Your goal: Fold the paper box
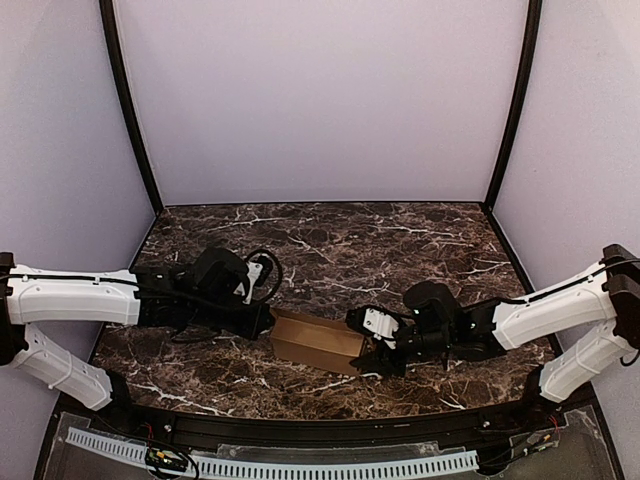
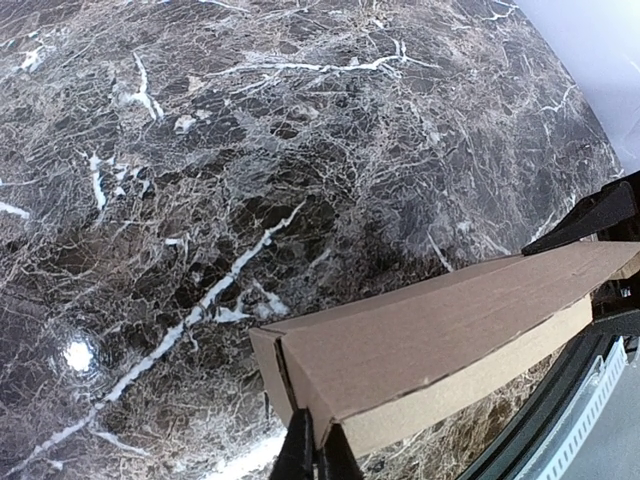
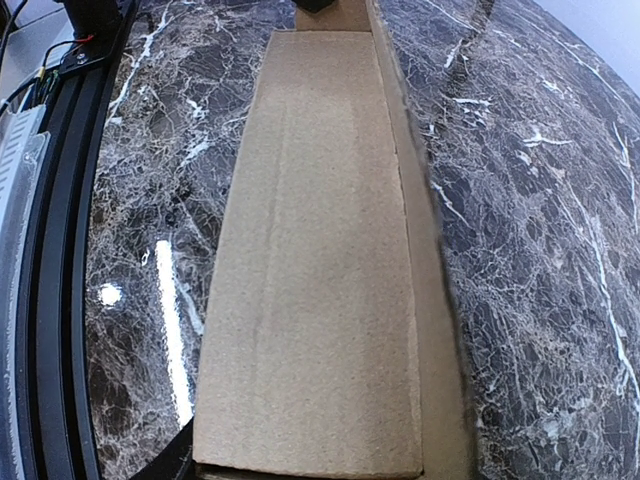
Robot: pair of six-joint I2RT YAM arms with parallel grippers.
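Observation:
The paper box (image 1: 315,340) is a narrow, not yet closed brown cardboard box held up above the marble table (image 1: 380,250) between my two grippers. My left gripper (image 1: 268,322) is at its left end. In the left wrist view the box (image 2: 440,340) runs off to the right, and the gripper (image 2: 320,455) has its fingers almost together, pinching the box's near bottom corner edge. My right gripper (image 1: 368,345) straddles the right end. In the right wrist view the box (image 3: 320,270) fills the middle, only one finger (image 3: 175,462) shows, pressed at its lower left corner, and the other is hidden behind the box.
A black rail (image 1: 320,430) and a white perforated strip (image 1: 300,465) run along the table's near edge, close to the box. A black cable loop (image 1: 268,270) lies by the left wrist. Lavender walls (image 1: 320,100) close off the back and sides.

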